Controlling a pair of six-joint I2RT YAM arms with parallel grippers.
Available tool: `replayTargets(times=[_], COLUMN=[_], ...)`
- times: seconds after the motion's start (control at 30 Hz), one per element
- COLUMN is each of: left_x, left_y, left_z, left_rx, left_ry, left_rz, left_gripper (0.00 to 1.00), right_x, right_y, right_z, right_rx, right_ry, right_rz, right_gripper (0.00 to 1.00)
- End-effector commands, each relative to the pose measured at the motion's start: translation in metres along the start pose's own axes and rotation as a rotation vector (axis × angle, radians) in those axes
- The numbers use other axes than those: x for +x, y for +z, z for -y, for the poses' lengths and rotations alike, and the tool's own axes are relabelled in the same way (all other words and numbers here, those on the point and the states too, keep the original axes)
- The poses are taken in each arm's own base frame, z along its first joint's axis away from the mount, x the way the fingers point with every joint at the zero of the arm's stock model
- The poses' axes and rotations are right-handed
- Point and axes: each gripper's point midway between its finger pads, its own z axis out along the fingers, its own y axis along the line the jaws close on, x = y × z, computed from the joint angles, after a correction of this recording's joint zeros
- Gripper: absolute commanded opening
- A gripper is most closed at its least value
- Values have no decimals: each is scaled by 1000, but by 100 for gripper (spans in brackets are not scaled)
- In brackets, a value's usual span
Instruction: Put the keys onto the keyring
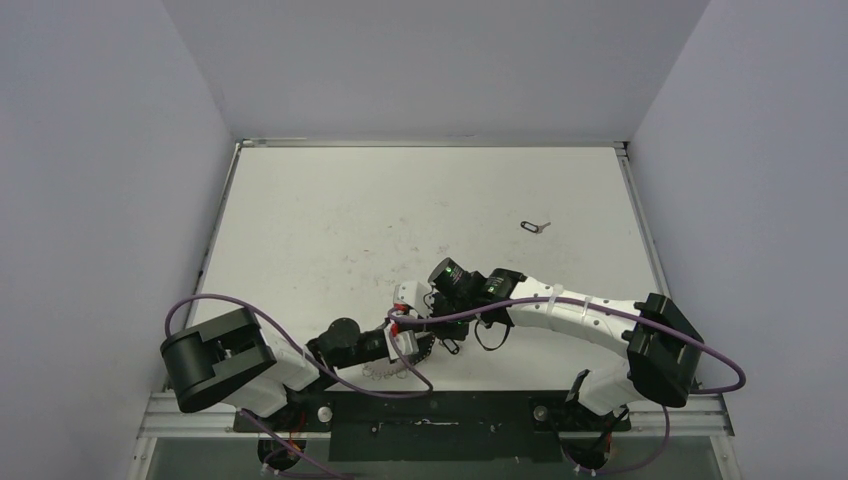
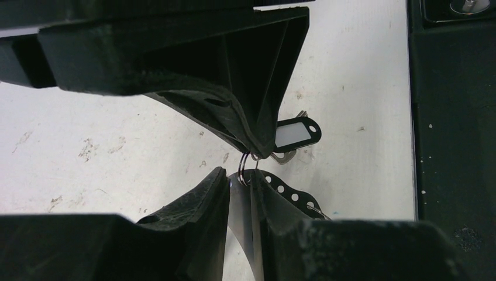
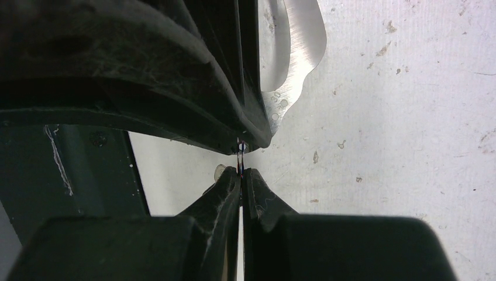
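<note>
My left gripper (image 2: 241,174) is part open at the keyring (image 2: 251,216), which shows here as a flat shiny metal piece with a row of small holes along its curved edge (image 2: 292,196). A small silver split ring (image 2: 244,167) stands at the tip of that piece. My right gripper (image 3: 241,172) is shut on this thin ring (image 3: 240,157), tip to tip with the left one. Just behind the right fingertips (image 2: 257,143) hang the keys: a silver key (image 2: 286,157) and its black oblong tag (image 2: 298,133). The two grippers meet low over the table near its front edge (image 1: 432,322).
Another small key with a black tag (image 1: 535,226) lies on the white table (image 1: 400,220) at the right of its middle. The black base rail (image 1: 430,415) runs along the near edge, close to the grippers. Grey walls close in the sides and the back.
</note>
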Motion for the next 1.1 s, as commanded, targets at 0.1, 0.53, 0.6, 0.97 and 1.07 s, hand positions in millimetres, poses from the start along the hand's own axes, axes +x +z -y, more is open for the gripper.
replayTargets(times=[0.1,0.53,0.6,0.97,1.07], left_x=[-27,-14,-9,-8,-8], left_y=[12,14,11,7,9], left_z=[-4,-2,-3,-11,-11], left_rx=[4,12,-2,-31,-26], left_ry=[23,37,31,39,39], left_rz=[90,24,-3,-54,-51], left_gripper=[24,0,1,19,19], right_x=[-26,-29,-29,-33,-34], right_y=[-9,-11,-12,-16,-17], right_z=[1,1,2,0,-1], right_rx=[8,18,20,10,8], right_ry=[-18,-24,-24,-33,-35], right_rz=[89,109,112,128,130], right_gripper=[0,0,0,0,0])
